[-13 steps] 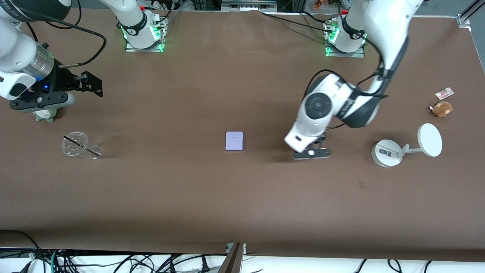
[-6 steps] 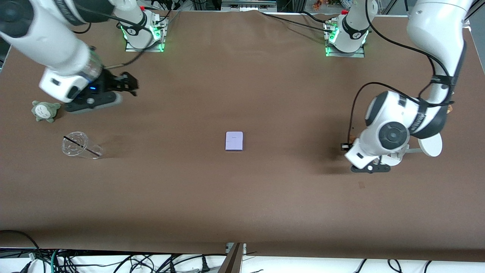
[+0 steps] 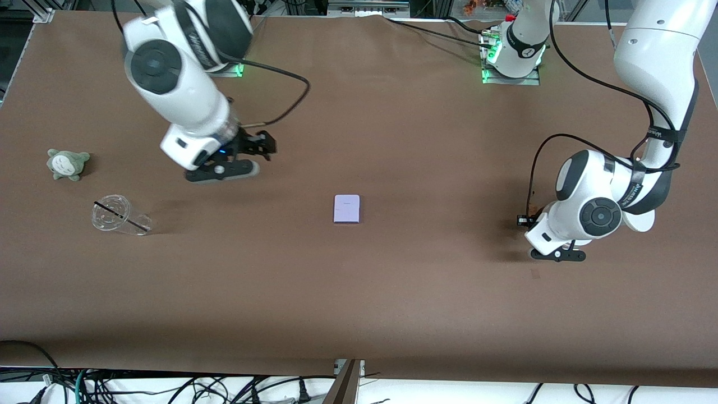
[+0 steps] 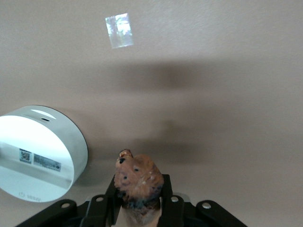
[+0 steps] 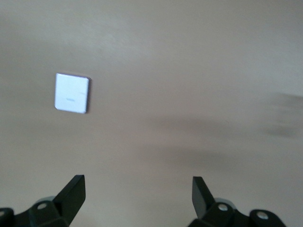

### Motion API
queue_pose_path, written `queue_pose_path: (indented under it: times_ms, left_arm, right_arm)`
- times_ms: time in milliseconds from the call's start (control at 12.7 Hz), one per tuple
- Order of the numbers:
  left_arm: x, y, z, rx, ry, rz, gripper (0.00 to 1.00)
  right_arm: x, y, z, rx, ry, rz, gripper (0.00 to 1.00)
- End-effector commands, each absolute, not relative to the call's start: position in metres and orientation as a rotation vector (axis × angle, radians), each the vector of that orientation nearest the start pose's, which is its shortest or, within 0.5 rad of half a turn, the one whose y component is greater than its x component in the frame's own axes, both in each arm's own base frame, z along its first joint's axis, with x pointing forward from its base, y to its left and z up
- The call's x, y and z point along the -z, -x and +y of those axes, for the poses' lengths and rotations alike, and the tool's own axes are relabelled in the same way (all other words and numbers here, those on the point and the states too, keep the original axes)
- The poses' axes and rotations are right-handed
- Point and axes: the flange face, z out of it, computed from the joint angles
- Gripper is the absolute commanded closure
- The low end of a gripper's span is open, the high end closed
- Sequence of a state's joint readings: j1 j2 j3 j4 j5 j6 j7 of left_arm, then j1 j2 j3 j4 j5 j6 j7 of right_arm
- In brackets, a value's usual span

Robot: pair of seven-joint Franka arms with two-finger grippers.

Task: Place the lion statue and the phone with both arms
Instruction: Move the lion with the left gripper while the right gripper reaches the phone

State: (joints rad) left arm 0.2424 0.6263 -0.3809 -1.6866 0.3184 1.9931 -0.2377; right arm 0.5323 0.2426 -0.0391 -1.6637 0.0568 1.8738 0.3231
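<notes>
Lion statue (image 4: 138, 182) clamped in lowered left gripper (image 4: 138, 208) beside white stand (image 4: 40, 153); right gripper (image 5: 138, 194) hangs spread over table.

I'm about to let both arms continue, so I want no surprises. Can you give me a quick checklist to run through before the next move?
1. Left gripper jaws shut on the lion statue: ok.
2. Lion statue set down on the table: not ok, it hangs over the table beside the white stand.
3. Right gripper jaws open: ok.
4. Right gripper over the phone: not ok, it hangs apart from it.
5. Phone lying flat and unobstructed: ok.
</notes>
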Motion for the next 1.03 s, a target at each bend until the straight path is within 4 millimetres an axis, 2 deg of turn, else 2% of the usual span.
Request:
queue_pose_path:
  times_ms: [0, 158, 237, 316, 474, 553, 632, 789, 947]
  left_arm:
    - [-0.219, -0.643, -0.042, -0.388, 3.04, 0.095, 0.8]
    - [-0.207, -0.641, -0.032, -0.343, 3.065, 0.081, 0.8]
    - [-0.206, -0.641, -0.033, -0.318, 3.073, 0.084, 0.8]
    - [-0.206, -0.642, -0.032, -0.306, 3.075, 0.083, 0.79]
    - [-0.206, -0.642, -0.033, -0.306, 3.074, 0.085, 0.7]
    - [-0.206, -0.642, -0.034, -0.306, 3.075, 0.083, 0.26]
    - [-0.205, -0.642, -0.033, -0.308, 3.074, 0.082, 0.0]
    - [-0.209, -0.642, -0.038, -0.31, 3.071, 0.091, 0.0]
    - [-0.229, -0.646, -0.041, -0.289, 3.06, 0.092, 0.0]
  right_arm:
    - [-0.418, -0.56, 0.343, -0.024, 3.104, -0.157, 0.0]
    - [-0.376, -0.559, 0.369, -0.018, 3.105, -0.128, 0.0]
    - [-0.348, -0.562, 0.375, -0.032, 3.111, -0.124, 0.0]
    - [-0.325, -0.558, 0.391, -0.01, 3.104, -0.156, 0.0]
    - [-0.28, -0.555, 0.414, 0.05, 3.082, -0.188, 0.0]
    - [-0.265, -0.554, 0.423, 0.088, 3.067, -0.18, 0.0]
    - [-0.25, -0.555, 0.431, 0.114, 3.057, -0.162, 0.0]
    - [-0.229, -0.554, 0.449, 0.145, 3.044, -0.144, 0.0]
    - [-0.213, -0.556, 0.463, 0.157, 3.039, -0.136, 0.0]
